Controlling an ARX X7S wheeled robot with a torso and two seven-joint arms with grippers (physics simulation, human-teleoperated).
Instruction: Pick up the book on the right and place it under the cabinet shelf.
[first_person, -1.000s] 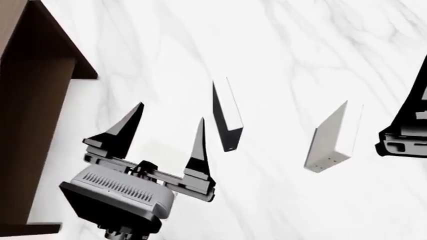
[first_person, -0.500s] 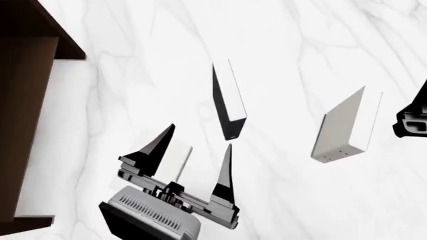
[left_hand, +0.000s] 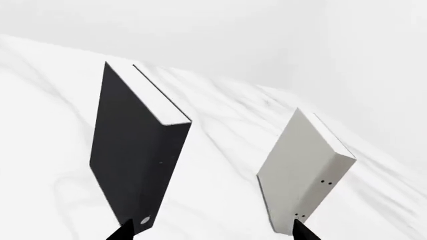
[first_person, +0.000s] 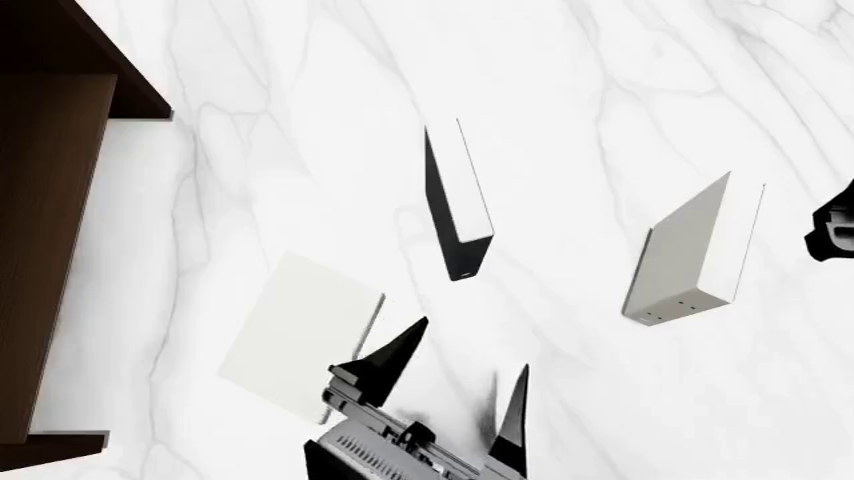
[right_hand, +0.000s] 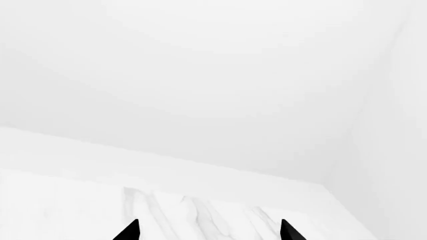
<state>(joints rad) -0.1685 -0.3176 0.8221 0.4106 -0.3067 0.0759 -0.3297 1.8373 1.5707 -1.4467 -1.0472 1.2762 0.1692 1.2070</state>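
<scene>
The book (first_person: 300, 335), pale off-white and plain, lies flat on the marble table, just left of my left gripper (first_person: 474, 345). That gripper is open and empty, clear of the book. In the left wrist view my left gripper (left_hand: 213, 226) points between a black book (left_hand: 137, 150) and a grey book (left_hand: 300, 170), and the pale book is out of view. The dark brown cabinet shelf (first_person: 54, 200) fills the far left. My right gripper (right_hand: 209, 226) is open over bare marble; only a bit of that arm (first_person: 834, 225) shows at the right edge.
The black book (first_person: 454, 215) stands upright on the marble table (first_person: 601, 80) near the middle. The grey book (first_person: 687, 255), with small dots on its spine, stands tilted to its right. A white wall rises behind the table in the right wrist view.
My left gripper has drawn back toward the near edge and to the right, uncovering the pale book, which now lies flat. The right arm has slid further out of view.
</scene>
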